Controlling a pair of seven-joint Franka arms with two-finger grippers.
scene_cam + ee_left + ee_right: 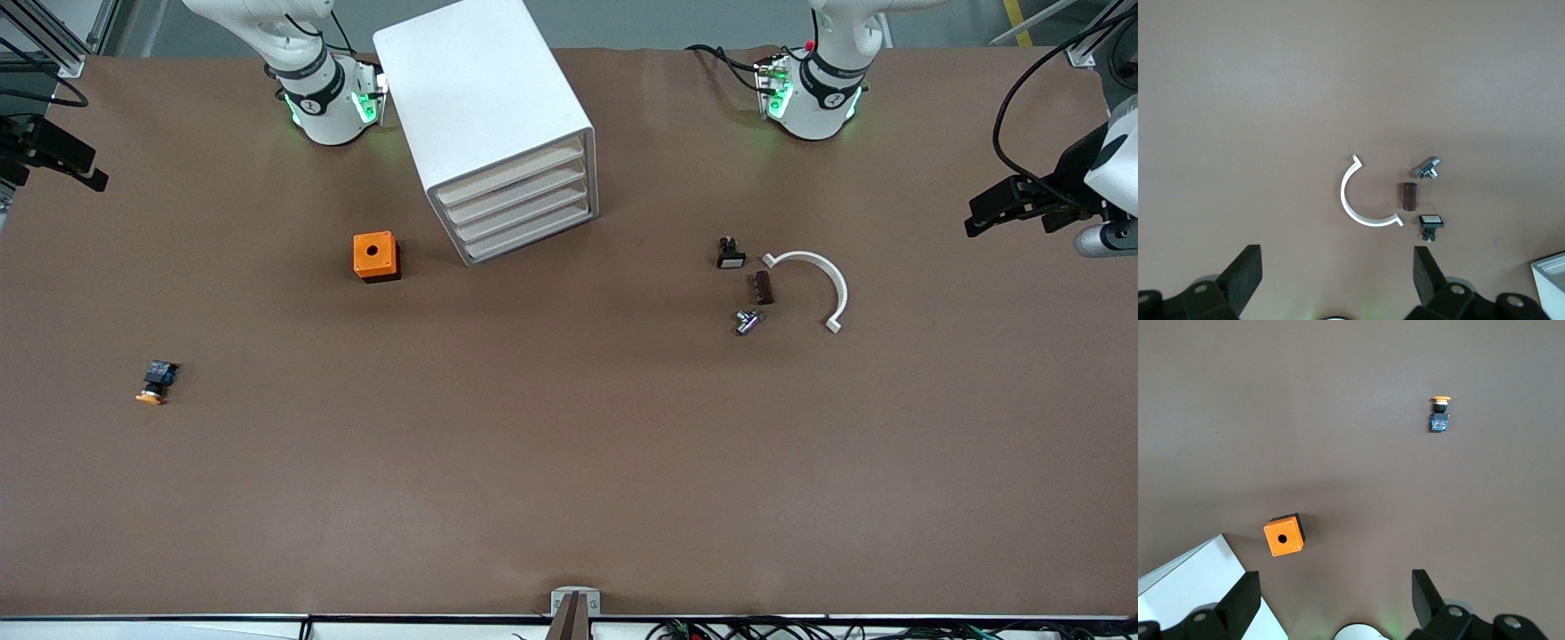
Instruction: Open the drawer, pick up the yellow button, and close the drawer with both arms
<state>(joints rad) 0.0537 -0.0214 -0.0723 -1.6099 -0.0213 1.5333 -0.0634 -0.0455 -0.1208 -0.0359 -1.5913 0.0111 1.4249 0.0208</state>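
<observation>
The white cabinet [484, 98] stands between the arm bases. Its four cream drawer fronts are all shut, and the drawer [511, 175] is the uppermost of them. The button [155, 383], with its orange cap and black-and-blue body, lies on the brown table toward the right arm's end. It is nearer the front camera than the orange cube [375, 256] and also shows in the right wrist view [1440, 413]. My right gripper [89, 178] hangs open and empty at that end [1335, 600]. My left gripper [978, 218] hangs open and empty at the left arm's end [1338, 280].
Toward the left arm's end lie a white half ring [822, 280], a brown cylinder [763, 287], a metal part [747, 321] and a small black part with a white face [731, 256]. The orange cube with a hole [1283, 535] sits beside the cabinet [1191, 587].
</observation>
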